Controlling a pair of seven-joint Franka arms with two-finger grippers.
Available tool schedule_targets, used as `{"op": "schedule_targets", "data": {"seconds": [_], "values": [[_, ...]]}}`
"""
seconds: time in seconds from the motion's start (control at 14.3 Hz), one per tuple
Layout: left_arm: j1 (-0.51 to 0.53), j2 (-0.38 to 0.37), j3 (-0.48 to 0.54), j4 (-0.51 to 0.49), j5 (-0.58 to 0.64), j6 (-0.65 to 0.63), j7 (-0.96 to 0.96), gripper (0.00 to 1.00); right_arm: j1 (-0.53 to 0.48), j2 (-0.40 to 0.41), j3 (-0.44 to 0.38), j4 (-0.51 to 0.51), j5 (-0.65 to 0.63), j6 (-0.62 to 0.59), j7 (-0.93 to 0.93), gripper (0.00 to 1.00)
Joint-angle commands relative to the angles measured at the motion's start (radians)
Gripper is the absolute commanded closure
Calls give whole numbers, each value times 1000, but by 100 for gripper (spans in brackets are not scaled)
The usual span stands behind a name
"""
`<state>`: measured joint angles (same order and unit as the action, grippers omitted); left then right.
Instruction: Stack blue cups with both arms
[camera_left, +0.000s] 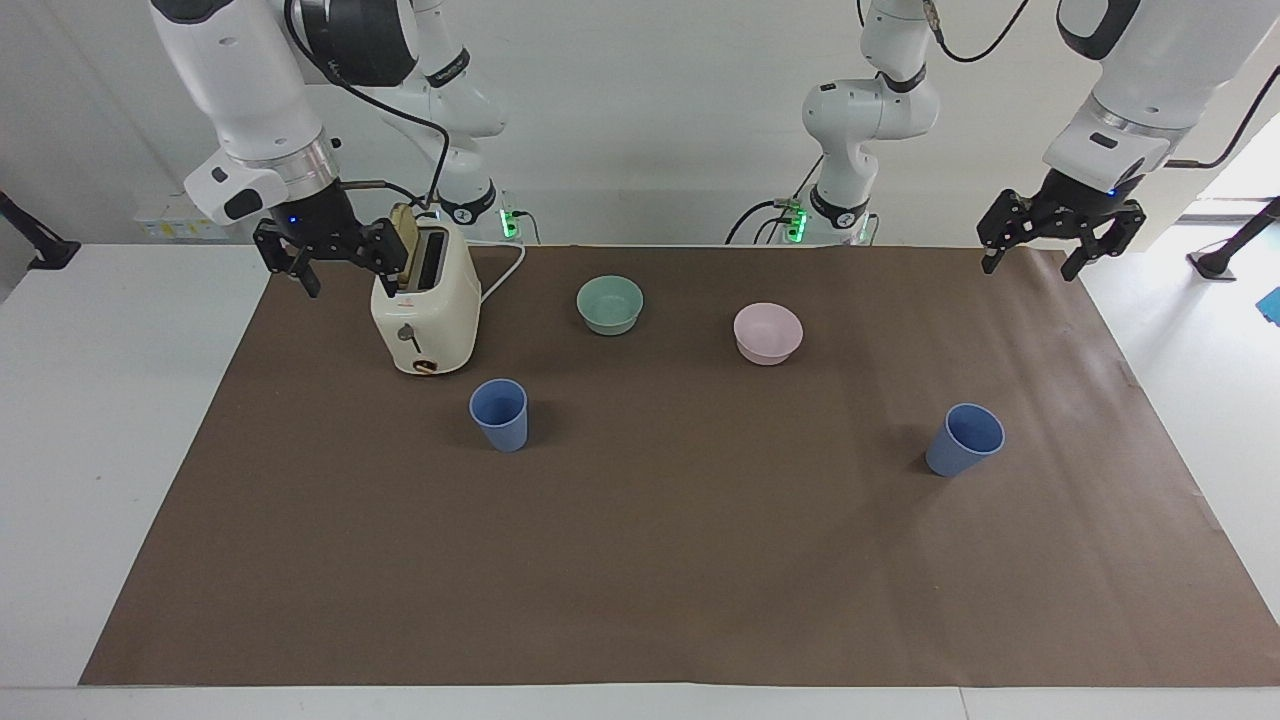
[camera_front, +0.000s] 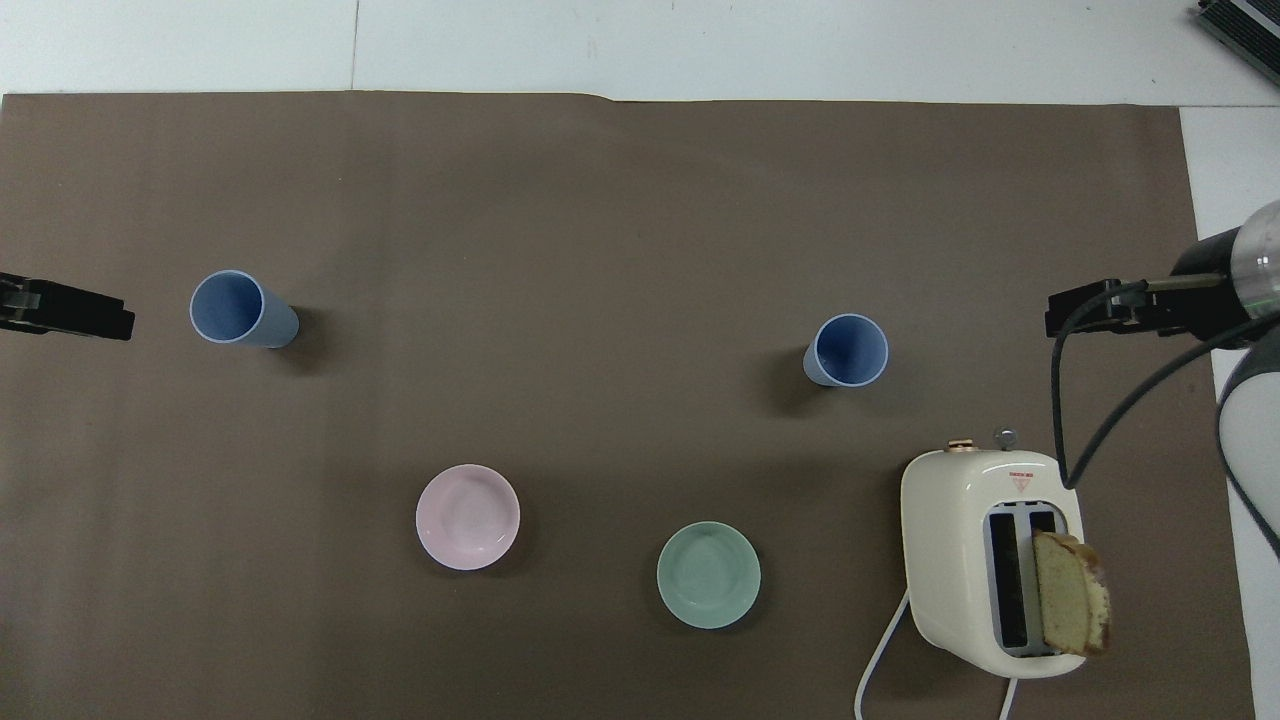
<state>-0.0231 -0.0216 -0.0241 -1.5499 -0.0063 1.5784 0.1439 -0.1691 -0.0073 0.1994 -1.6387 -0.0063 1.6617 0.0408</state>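
Two blue cups stand upright and far apart on the brown mat. One cup (camera_left: 499, 415) (camera_front: 845, 352) is just farther from the robots than the toaster. The other cup (camera_left: 964, 440) (camera_front: 240, 310) stands toward the left arm's end. My left gripper (camera_left: 1028, 268) hangs open and empty over the mat's side edge at its own end, well apart from that cup. My right gripper (camera_left: 350, 278) hangs open and empty beside the toaster's top, over the mat's edge at the right arm's end.
A cream toaster (camera_left: 425, 315) (camera_front: 985, 560) holds a bread slice (camera_front: 1070, 605) in one slot, and its cord runs toward the robots. A pale green bowl (camera_left: 609, 304) and a pink bowl (camera_left: 767, 332) sit between the cups and the robots. Two smaller white arms stand by.
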Motion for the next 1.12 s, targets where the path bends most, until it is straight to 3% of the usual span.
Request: {"op": "schedule_targets", "data": {"seconds": [0.0, 0.49, 1.05], "values": [[3, -27, 6, -38, -12, 29, 3, 0, -18, -26, 6, -26, 20, 0, -32, 0], [23, -27, 10, -81, -14, 83, 19, 0, -18, -26, 6, -26, 20, -3, -33, 0], [94, -15, 12, -275, -60, 325, 88, 0, -18, -26, 6, -26, 20, -5, -33, 0]]}}
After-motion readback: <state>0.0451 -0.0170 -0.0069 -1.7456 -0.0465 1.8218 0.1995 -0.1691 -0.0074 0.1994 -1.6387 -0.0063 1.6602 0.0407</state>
